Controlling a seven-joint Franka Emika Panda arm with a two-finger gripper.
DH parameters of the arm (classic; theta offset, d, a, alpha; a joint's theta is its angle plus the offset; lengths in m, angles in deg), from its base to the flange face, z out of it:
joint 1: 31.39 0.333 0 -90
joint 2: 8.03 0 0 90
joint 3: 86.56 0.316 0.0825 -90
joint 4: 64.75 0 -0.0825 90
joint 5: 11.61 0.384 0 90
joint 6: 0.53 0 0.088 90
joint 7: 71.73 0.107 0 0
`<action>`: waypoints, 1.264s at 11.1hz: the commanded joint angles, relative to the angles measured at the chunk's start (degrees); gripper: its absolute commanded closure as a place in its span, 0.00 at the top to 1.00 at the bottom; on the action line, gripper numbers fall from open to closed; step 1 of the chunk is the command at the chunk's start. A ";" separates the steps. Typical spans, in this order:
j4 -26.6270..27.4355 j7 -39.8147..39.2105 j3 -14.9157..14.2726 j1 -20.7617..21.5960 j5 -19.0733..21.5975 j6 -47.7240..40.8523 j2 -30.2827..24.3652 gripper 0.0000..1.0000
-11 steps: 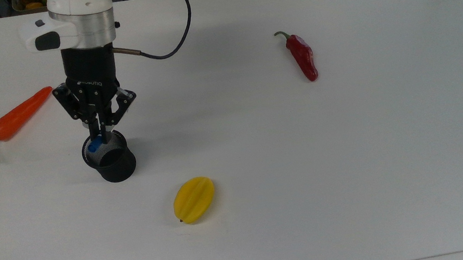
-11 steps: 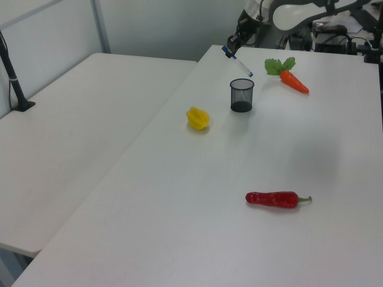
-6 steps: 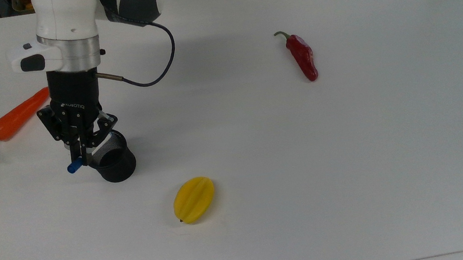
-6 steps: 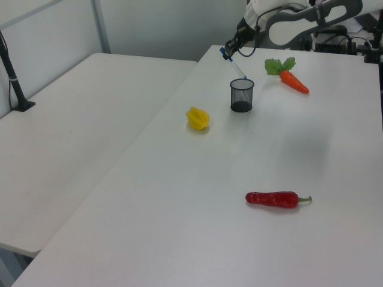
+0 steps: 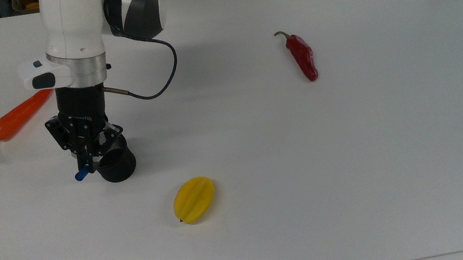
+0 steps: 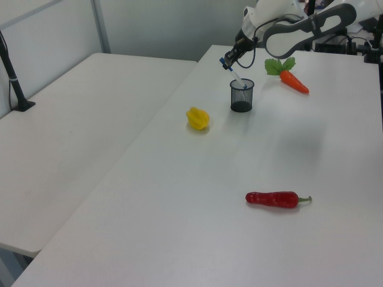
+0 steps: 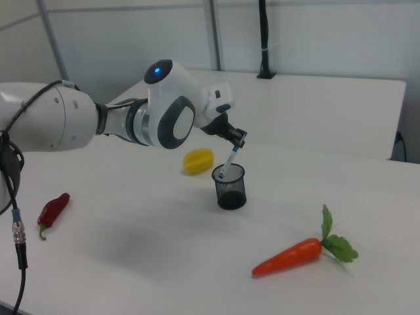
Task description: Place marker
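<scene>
The marker [image 5: 81, 174] is a slim white pen with a blue cap, and my gripper [image 5: 87, 164] is shut on its upper part. It hangs tilted over a black mesh cup [image 5: 117, 164] on the white table. In the right view, the marker [image 7: 231, 157] slants down from the gripper [image 7: 237, 137], and its lower blue tip sits just inside the mouth of the cup [image 7: 230, 189]. The left view has the marker [image 6: 234, 75] leaning from the gripper [image 6: 230, 60] into the cup [image 6: 242, 97].
An orange carrot [image 5: 20, 114] with green leaves lies at the top view's left, behind the arm. A yellow ridged fruit [image 5: 194, 199] lies near the cup toward the top view's bottom right. A red chili [image 5: 302, 56] lies far off at the top view's right.
My gripper has moved with the marker from above the cup toward the top view's lower left and come down. The marker's lower tip now dips into the cup's mouth.
</scene>
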 commanded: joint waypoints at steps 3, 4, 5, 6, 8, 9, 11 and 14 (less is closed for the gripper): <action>1.64 -0.57 -0.47 0.40 -0.56 1.13 -0.86 1.00; 1.56 -0.57 -0.47 0.66 -0.56 1.04 -1.03 1.00; 1.55 -0.57 -0.47 0.84 -0.56 0.78 -1.30 1.00; 1.55 -0.48 -0.39 1.10 -0.56 0.69 -1.56 1.00; 1.38 -0.57 0.14 1.54 -0.56 -2.19 -2.61 1.00; 1.21 -0.74 0.14 2.76 -0.56 -5.17 -3.75 1.00; 1.12 -1.00 0.23 4.61 -0.65 -13.24 -6.56 1.00; 1.12 -4.69 0.23 8.65 -0.47 -25.90 -10.87 1.00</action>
